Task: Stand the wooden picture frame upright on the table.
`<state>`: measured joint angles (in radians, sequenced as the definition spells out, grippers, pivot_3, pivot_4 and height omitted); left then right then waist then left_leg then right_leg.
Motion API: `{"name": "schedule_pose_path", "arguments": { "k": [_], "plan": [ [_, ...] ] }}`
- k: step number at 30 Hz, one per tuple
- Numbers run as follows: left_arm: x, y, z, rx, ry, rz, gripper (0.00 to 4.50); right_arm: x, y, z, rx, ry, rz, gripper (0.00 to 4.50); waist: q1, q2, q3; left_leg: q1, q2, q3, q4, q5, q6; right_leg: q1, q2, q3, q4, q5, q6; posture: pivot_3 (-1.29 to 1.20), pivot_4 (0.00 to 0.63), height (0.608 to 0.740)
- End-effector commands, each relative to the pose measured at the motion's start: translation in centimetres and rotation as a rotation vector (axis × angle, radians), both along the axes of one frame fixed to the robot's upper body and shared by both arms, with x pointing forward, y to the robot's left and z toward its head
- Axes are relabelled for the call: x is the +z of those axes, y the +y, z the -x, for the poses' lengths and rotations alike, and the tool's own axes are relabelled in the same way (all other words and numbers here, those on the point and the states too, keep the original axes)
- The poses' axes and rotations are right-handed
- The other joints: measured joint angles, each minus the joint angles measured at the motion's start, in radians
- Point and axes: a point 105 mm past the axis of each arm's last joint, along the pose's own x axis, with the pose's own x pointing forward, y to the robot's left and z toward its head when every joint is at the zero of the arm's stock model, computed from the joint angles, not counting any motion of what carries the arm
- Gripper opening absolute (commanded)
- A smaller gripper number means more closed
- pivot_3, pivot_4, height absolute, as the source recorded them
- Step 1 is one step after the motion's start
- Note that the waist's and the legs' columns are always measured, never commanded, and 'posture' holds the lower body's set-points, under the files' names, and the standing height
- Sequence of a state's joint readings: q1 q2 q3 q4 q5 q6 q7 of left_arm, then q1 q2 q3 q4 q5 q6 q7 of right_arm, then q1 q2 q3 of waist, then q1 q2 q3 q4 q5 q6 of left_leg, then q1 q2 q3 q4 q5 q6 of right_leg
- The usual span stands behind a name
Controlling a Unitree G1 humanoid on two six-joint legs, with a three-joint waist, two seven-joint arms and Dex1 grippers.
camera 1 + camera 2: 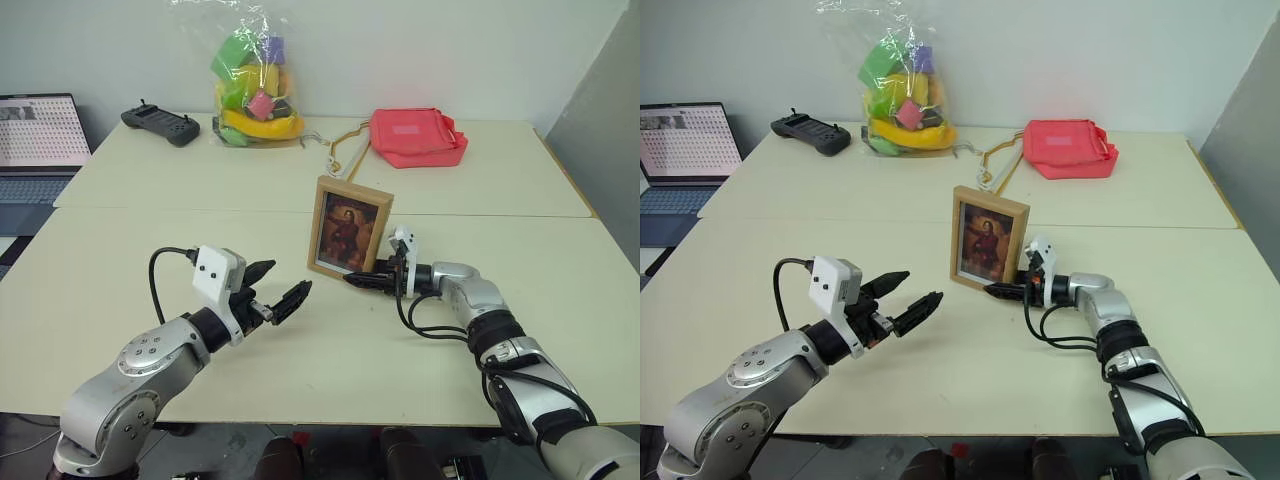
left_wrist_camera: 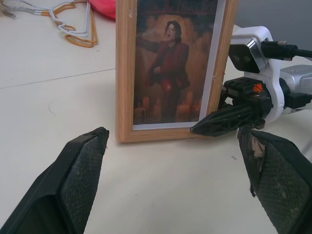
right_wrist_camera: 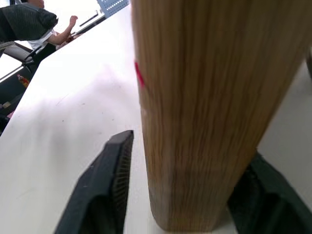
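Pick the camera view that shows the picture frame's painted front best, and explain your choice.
The left wrist view: the wooden picture frame faces it close up, portrait clear. Both eye views show it whole but small, standing on the table. The right wrist view shows its wooden edge.

The left gripper (image 1: 277,290) is held spread wide before the wooden picture frame (image 1: 348,227); the right gripper (image 3: 183,195) is parted astride its edge, seemingly loose.
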<state>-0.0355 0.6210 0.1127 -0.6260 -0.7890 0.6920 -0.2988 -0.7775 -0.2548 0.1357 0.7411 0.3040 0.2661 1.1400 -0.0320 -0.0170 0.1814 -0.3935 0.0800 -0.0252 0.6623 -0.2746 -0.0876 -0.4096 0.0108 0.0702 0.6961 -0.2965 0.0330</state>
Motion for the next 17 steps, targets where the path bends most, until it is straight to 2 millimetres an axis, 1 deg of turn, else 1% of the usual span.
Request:
{"name": "schedule_pose_path", "arguments": {
  "k": [1, 4, 5, 7, 8, 10, 11, 13, 15, 17],
  "plan": [
    [0.6, -0.4, 0.0, -0.024, -0.030, 0.000, 4.50, 0.9, -1.0, 0.0, -0.015, -0.046, 0.003, 3.66, 0.000, 0.000, 0.000, 0.000, 0.000, 0.000, 0.000, 0.000, 0.000, 0.000, 0.000, 0.000, 0.000, 0.000, 0.000, 0.00, 0.150, 0.740],
    [0.8, -0.1, -0.2, -0.028, -0.032, -0.003, 4.50, 0.9, -2.8, 0.5, -0.024, -0.049, 0.037, 4.41, 0.003, 0.000, 0.000, 0.000, 0.000, 0.000, 0.000, 0.000, 0.000, 0.000, 0.000, 0.000, 0.000, 0.000, 0.000, 0.00, 0.150, 0.740],
    [1.0, 0.1, -0.3, -0.031, -0.031, -0.001, 4.50, 0.9, -3.6, 0.8, -0.025, -0.059, 0.062, 4.48, 0.004, 0.000, 0.000, 0.000, 0.000, 0.000, 0.000, 0.000, 0.000, 0.000, 0.000, 0.000, 0.000, 0.000, 0.000, 0.00, 0.150, 0.740],
    [1.6, 0.9, -0.5, -0.045, -0.015, 0.009, 4.50, 1.4, -5.9, 1.7, -0.023, -0.099, 0.142, 4.48, 0.008, 0.000, 0.000, 0.000, 0.000, 0.000, 0.000, 0.000, 0.000, 0.001, 0.000, 0.000, 0.000, 0.000, 0.000, 0.00, 0.150, 0.740],
    [1.9, 1.6, -0.6, -0.056, 0.002, 0.004, 4.50, 2.1, -7.1, 2.3, -0.016, -0.128, 0.177, 4.48, 0.007, 0.000, 0.000, -0.001, 0.000, -0.001, 0.000, 0.000, 0.000, 0.001, 0.000, -0.001, 0.000, 0.000, 0.000, 0.00, 0.150, 0.740],
    [2.6, 3.1, -0.8, -0.077, 0.032, -0.015, 4.50, 3.8, -8.4, 3.6, 0.011, -0.192, 0.236, 4.48, 0.007, 0.000, 0.001, -0.002, 0.000, -0.002, 0.000, 0.000, 0.000, 0.000, 0.000, -0.002, 0.000, 0.000, 0.000, 0.00, 0.150, 0.740],
    [3.0, 4.2, -1.0, -0.081, 0.052, -0.027, 4.50, 5.3, -8.8, 4.2, 0.017, -0.215, 0.238, 4.48, 0.005, 0.001, 0.001, -0.001, 0.000, -0.001, 0.000, 0.000, 0.000, 0.000, 0.000, -0.001, 0.000, 0.000, 0.000, 0.00, 0.150, 0.740],
    [3.8, 6.0, -1.5, -0.081, 0.070, -0.049, 4.50, 8.2, -8.9, 5.2, 0.012, -0.231, 0.209, 4.48, -0.003, 0.002, 0.002, -0.001, 0.000, -0.002, 0.000, 0.000, 0.000, -0.001, 0.000, -0.001, 0.000, 0.000, 0.000, 0.00, 0.150, 0.740],
    [4.4, 7.3, -1.8, -0.097, 0.084, -0.086, 4.50, 10.0, -8.3, 6.4, 0.029, -0.240, 0.192, 4.48, -0.014, 0.001, 0.002, 0.002, 0.000, -0.001, -0.001, 0.000, 0.001, 0.001, 0.002, 0.001, 0.000, 0.000, 0.000, 0.00, 0.150, 0.740],
    [5.0, 7.9, -2.1, -0.129, 0.094, -0.096, 4.50, 11.0, -7.8, 7.0, 0.018, -0.235, 0.173, 4.48, -0.019, 0.002, 0.002, 0.003, 0.002, -0.002, -0.002, 0.000, 0.001, 0.000, 0.004, 0.000, 0.000, -0.001, -0.001, 0.00, 0.150, 0.740]
  ]
}}
